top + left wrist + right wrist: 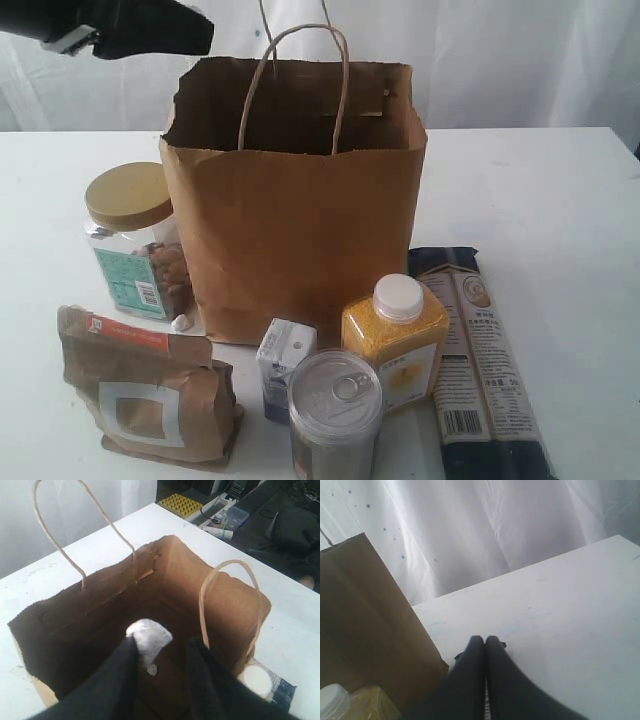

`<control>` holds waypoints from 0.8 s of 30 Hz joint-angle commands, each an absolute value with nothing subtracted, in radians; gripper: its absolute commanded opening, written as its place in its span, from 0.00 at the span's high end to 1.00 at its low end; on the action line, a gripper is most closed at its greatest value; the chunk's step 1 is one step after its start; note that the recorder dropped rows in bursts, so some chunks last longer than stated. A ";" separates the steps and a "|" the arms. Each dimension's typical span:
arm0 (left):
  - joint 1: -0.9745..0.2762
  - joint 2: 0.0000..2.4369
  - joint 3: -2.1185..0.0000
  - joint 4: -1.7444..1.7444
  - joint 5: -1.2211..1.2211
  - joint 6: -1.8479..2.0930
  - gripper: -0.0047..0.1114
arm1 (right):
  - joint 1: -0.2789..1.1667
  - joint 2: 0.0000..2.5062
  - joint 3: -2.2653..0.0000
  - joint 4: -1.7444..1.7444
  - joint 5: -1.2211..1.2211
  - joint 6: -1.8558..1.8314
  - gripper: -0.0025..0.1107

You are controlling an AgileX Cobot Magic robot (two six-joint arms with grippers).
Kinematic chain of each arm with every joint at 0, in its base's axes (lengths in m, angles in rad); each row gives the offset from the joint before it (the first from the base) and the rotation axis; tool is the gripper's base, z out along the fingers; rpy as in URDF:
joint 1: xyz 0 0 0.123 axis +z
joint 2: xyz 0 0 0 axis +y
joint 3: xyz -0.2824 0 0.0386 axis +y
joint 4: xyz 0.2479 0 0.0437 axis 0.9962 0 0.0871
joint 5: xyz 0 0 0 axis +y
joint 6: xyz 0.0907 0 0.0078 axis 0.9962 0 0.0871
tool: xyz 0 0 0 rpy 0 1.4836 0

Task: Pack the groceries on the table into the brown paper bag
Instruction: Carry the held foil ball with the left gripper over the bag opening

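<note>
The brown paper bag (300, 220) stands open in the middle of the table (560, 200). Around its front stand the groceries: the nut jar (135, 245), kraft pouch (150, 395), small carton (283, 360), pull-tab can (335, 410), yellow bottle (397, 340) and long pasta pack (480, 360). My left gripper (167, 642) hangs over the bag's (225, 595) mouth, open, with nothing between its fingers; a white thing shows past one fingertip. My right gripper (486, 639) is shut and empty, well above the table beside the bag's wall (365, 625), near the bottle (350, 705).
A white curtain (500, 60) backs the table. In the exterior view the left arm (130, 25) shows as a dark shape at the upper left, above the bag's rim. Beyond the table's right edge lie boxes and cables (220, 515) on the floor.
</note>
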State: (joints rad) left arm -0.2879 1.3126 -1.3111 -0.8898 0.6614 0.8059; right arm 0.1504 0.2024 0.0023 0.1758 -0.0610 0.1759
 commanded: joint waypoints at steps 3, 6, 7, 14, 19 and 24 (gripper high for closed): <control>-0.292 1.309 -1.317 -0.916 0.623 0.822 0.96 | 0.147 0.200 0.000 0.165 -0.070 0.172 0.98; -0.292 1.323 -1.317 -0.916 0.648 0.824 0.96 | 0.147 0.200 0.000 0.165 -0.070 0.172 0.98; -0.292 1.328 -1.317 -0.921 0.663 0.834 0.95 | 0.147 0.200 0.000 0.165 -0.070 0.172 0.98; -0.292 1.382 -1.317 -0.972 0.707 0.853 0.64 | 0.147 0.200 0.000 0.165 -0.070 0.172 0.98; -0.327 1.413 -1.317 -0.980 0.702 0.866 0.43 | 0.147 0.200 0.000 0.165 -0.070 0.172 0.98; -0.378 1.415 -1.317 -0.978 0.602 0.871 0.39 | 0.147 0.200 0.000 0.165 -0.070 0.172 0.98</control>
